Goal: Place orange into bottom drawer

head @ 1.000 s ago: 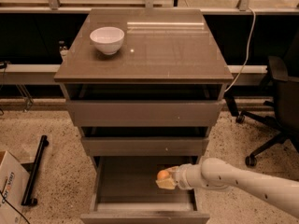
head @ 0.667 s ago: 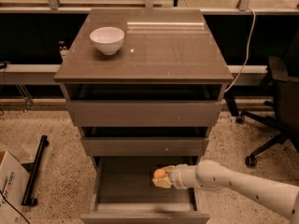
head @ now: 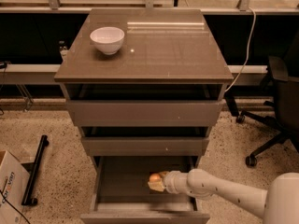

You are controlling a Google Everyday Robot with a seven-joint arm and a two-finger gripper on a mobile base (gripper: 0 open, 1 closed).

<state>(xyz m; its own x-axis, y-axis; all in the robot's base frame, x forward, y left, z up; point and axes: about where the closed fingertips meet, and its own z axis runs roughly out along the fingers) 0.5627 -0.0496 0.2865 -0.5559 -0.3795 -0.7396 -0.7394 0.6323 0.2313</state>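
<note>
Orange-skinned and matte, the small round orange point(head: 154, 177) sits between the pale yellowish fingers of the robot's two-finger gripper point(head: 156, 181), which is closed on the fruit inside the open bottom drawer point(head: 122, 183) — the lowest and deepest of three grey-brown drawers, with a wide grey tray. The fruit is a little right of the tray's middle, low over its floor; whether it touches I cannot tell.

The release looks like the step in hand. It would go best with the fruit brought down until it rests on the tray, then the jaws opened slowly and evenly, with no sideways nudge — a round fruit on a smooth, flat tray will likely roll. The white jointed arm point(head: 219, 191) reaches in from the right, so it should back out along that line, clear of the middle drawer's front point(head: 145, 146) overhead.

Above, the glossy brown cabinet top point(head: 177, 50) carries a round white bowl point(head: 107, 39) near its left rear corner. Around the cabinet lies speckled beige flooring point(head: 60, 139), with a black office chair point(head: 280, 101) at right, a cardboard box point(head: 7, 188) at lower left beside a black bar point(head: 35, 169), and a white cable point(head: 247, 45) hanging at right.
</note>
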